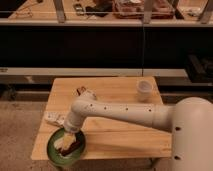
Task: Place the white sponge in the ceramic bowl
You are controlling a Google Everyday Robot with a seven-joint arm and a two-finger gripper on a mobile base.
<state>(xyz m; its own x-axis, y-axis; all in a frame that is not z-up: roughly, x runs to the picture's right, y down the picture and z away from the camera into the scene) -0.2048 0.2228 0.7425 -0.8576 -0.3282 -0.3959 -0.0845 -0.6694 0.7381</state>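
On the left, I see a white crinkly packet (51, 118) lying on the tabletop (115, 135). Next to it, near the front edge, sits the green ceramic bowl (54, 152). My pincer (66, 140) reaches down into the bowl. The white sponge (64, 143) is right at its tip, inside the bowl, beside a dark brown bar (75, 148). I cannot tell if the pincer has let go. I think the job is nearly done. Far right stands a small cup (144, 90).
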